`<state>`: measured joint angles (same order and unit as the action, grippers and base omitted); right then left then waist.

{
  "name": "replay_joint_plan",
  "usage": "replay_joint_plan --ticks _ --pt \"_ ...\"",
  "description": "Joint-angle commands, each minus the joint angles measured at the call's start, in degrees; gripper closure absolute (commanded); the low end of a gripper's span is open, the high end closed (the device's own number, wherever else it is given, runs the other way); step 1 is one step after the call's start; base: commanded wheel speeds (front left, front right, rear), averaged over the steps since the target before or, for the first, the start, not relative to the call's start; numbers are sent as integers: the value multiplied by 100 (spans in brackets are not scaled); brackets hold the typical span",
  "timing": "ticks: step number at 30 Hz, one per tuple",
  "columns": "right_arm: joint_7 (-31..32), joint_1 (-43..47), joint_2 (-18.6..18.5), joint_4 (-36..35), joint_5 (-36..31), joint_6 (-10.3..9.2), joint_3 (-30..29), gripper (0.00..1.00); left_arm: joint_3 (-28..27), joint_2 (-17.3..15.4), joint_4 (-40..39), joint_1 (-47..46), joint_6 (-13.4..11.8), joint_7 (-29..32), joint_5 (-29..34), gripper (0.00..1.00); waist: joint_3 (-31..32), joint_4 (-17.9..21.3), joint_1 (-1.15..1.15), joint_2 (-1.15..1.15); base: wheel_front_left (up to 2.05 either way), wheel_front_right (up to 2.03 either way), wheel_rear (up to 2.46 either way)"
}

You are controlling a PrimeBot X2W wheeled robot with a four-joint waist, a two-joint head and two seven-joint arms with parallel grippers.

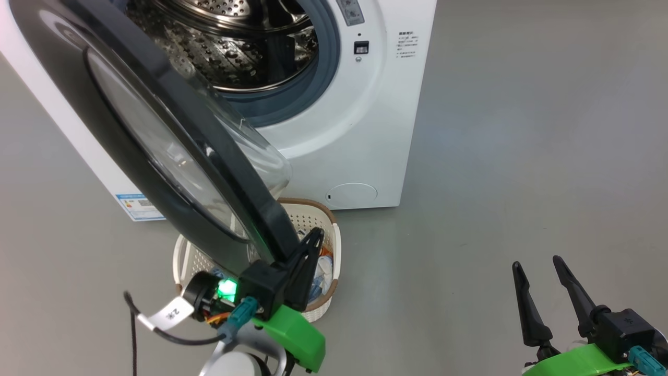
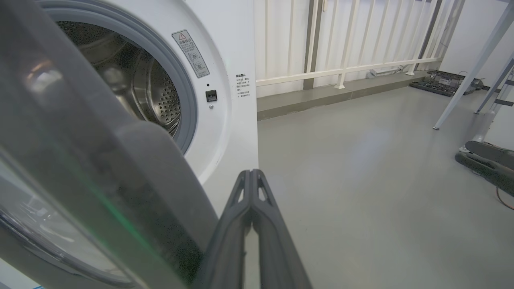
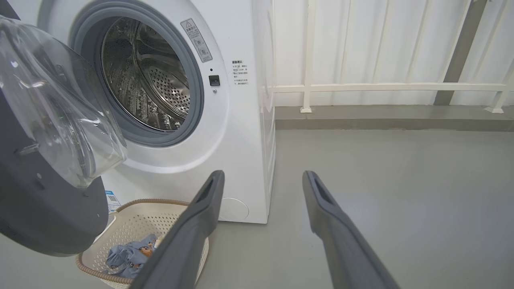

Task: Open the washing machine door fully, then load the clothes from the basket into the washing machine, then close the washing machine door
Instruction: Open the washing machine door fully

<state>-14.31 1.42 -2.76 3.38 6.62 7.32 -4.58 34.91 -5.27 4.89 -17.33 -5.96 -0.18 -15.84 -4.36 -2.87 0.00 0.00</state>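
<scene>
The white washing machine point(image 1: 365, 130) stands with its steel drum point(image 1: 229, 47) exposed. Its black washing machine door point(image 1: 156, 146) hangs swung out over the basket, the glass bowl point(image 3: 60, 112) facing the drum. My left gripper point(image 1: 314, 233) is shut with nothing between its fingers and rests against the door's free edge on the inner side; the door point(image 2: 100, 180) is just left of it point(image 2: 251, 173). The cream basket point(image 1: 329, 222) sits on the floor under the door, holding the light blue clothes point(image 3: 128, 255). At the lower right my right gripper point(image 1: 537, 263) stands open and empty, well clear of the machine point(image 3: 264, 174).
Bare grey floor point(image 1: 522, 156) stretches to the right of the machine. A white railing point(image 3: 381, 86) and wall run behind it. Table legs point(image 2: 470, 72) and a floor-level device point(image 2: 441, 84) stand far right. A tagged cable point(image 1: 172, 313) hangs off my left wrist.
</scene>
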Motion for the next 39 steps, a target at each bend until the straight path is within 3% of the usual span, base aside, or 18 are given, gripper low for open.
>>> replay_joint_plan --ticks 1,29,39 --pt "-69 -145 -19 -160 -9 17 123 0 -337 -251 -159 -30 -190 -28 -8 100 -6 -30 0 0 0 0 0" --pt "-69 -119 -14 -131 1 17 99 0 -545 -814 -1222 984 -696 -27 -36 100 28 -413 0 0 0 0 0" --pt "-69 -119 -13 -150 -15 17 78 0 -412 -953 -1556 1190 -677 46 -4 100 30 -647 0 0 0 0 0"
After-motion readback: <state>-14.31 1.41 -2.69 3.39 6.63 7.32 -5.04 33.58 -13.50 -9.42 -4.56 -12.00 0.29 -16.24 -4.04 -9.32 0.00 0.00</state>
